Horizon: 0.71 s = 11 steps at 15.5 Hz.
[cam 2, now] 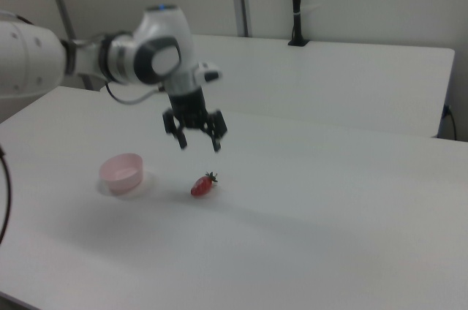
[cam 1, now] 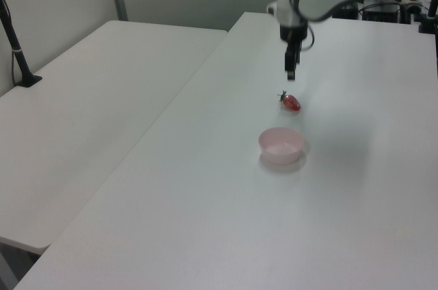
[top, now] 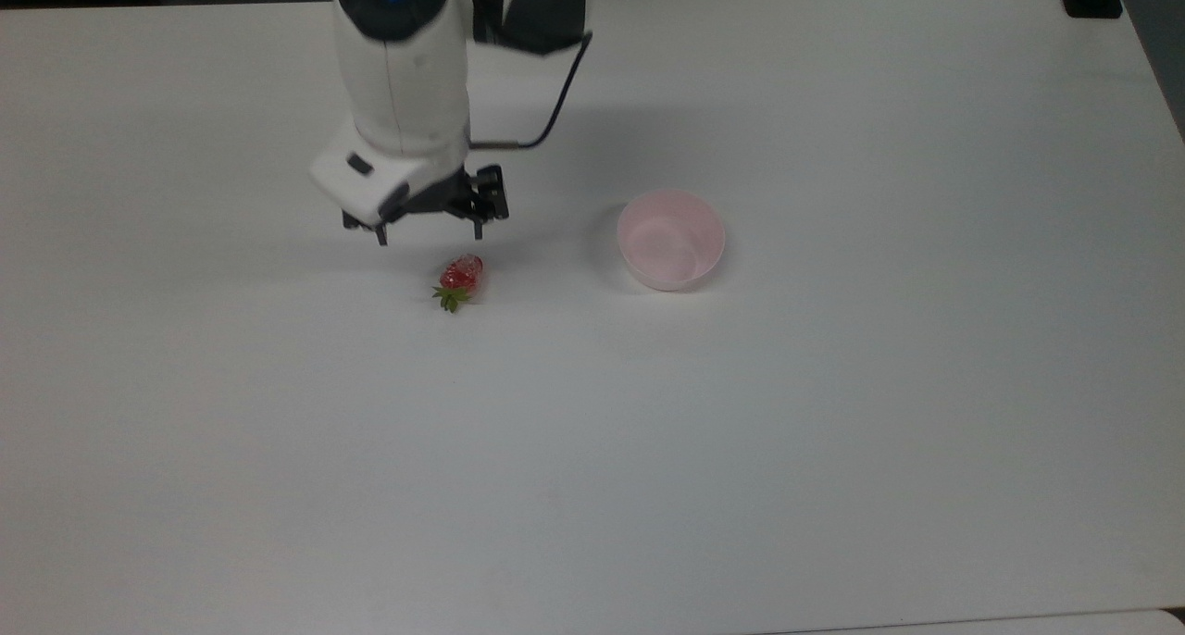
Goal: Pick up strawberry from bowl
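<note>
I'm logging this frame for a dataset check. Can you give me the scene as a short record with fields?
strawberry: lying on its side on the table, free of the gripper, green cap toward the top view's lower left
bowl: upright, empty, to the top view's right of the strawberry, apart from it
gripper: open, empty, raised above the table near the strawberry
table: white

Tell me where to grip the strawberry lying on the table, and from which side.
Grip the strawberry across its red body, coming straight down from above. It lies on its side on the table, green cap toward the top view's lower left, so avoid the leafy end. The open gripper hovers just above it; the bowl stands well clear.
</note>
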Tool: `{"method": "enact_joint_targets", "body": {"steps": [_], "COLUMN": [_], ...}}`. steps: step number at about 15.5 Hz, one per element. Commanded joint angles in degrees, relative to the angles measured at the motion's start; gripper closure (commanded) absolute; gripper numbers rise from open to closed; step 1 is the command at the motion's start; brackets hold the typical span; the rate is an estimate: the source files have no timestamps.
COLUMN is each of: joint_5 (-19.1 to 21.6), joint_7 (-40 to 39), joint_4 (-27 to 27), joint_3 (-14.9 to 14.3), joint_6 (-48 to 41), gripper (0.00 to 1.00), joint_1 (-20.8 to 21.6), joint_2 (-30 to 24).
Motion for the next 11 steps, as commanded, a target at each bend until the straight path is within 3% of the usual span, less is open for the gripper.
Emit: {"method": "enact_joint_targets", "body": {"steps": [1, 3, 4, 6, 11], "joint_5": [-0.6, -1.5, -1.4, -1.4, -0.9], "joint_7": [5.2, 5.9, 6.1, 6.1, 6.1], "joint_4": [-0.4, 0.1, 0.1, -0.2, 0.2], "joint_3": [0.2, 1.3, 3.9, 5.4, 4.6], "joint_6": [-10.6, -16.6, -19.4, -20.8, -20.1], "gripper": [0.00, 0.00, 0.00, 0.00, 0.00], "joint_1": [0.3, 0.3, -1.0, -2.6, -3.8], "joint_2": [-12.3, -16.4, -18.6, -19.4, -19.3]}}
